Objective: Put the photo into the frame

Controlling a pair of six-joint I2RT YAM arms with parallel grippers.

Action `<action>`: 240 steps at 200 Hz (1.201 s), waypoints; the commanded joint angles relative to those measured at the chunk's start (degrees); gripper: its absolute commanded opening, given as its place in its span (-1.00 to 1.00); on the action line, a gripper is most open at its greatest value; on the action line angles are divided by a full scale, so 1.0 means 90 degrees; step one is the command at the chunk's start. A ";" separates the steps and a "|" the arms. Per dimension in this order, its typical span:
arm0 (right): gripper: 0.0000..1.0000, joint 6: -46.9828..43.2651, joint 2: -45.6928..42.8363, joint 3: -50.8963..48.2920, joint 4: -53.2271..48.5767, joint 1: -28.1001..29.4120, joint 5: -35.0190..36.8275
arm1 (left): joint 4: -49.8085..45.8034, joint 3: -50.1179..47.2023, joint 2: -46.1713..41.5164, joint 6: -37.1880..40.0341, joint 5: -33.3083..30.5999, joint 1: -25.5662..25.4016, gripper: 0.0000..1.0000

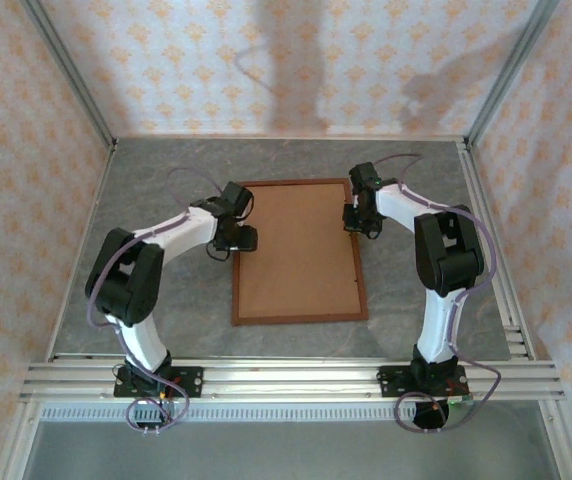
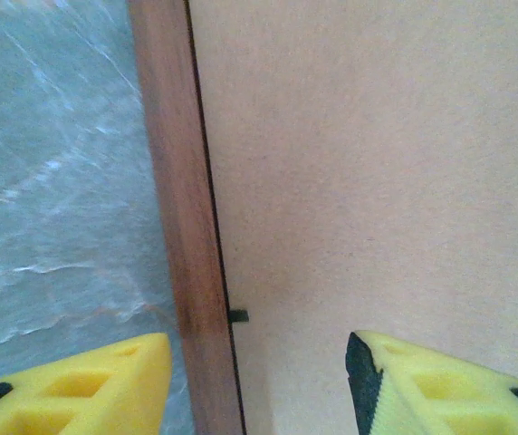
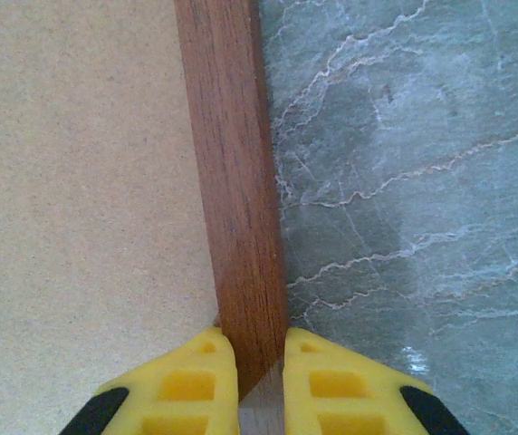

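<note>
Yellow plastic fingers [image 3: 187, 381] of the right gripper [image 3: 261, 349] sit closest to the lens, pinched narrowly on the right rail of the thin reddish-brown wooden picture frame [image 3: 232, 163], one pad on the inner side and one on the outer. The frame lies flat in the middle of the grey marbled table [image 3: 404, 181] between the two arms, back side up, its opening covered by a plain brown cardboard backing board [image 3: 78, 181]. On the opposite rail the left gripper [image 2: 257, 353] straddles the wood with its jaws spread wide, one finger over the table and the other over the board, touching neither side of the rail; a small black retaining tab [image 2: 238, 316] pokes out from the rail's inner edge just ahead of it. Whether the photo lies under the board cannot be told. The frame looks light and stiff, and its narrow moulding gives little to hold, so a pinch across a rail near its midpoint, as on the right, seems the surest hold; a one-sided lift would likely tip or twist it. Any glazing underneath would be fragile, so it should be moved low and gently. The board is probably thin and slightly flexible, best pried up at an edge once the tabs are turned aside. A glossy print would be slippery and easily creased, so it is best taken by its border.
</note>
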 commanded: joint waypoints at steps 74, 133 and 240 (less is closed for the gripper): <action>-0.73 0.0029 0.0249 -0.0085 -0.0070 0.0138 -0.0036 | -0.0605 -0.2129 -0.2097 -0.0596 0.0704 -0.0172 -0.05; -0.73 0.0029 0.0237 -0.0123 -0.0060 0.0142 -0.0026 | -0.0454 -0.2391 -0.1817 -0.0573 0.1089 -0.0301 -0.38; -0.73 0.0031 0.0256 -0.0142 -0.0031 0.0148 -0.0025 | -0.0204 -0.2604 -0.1524 -0.0628 0.1204 -0.0502 -0.41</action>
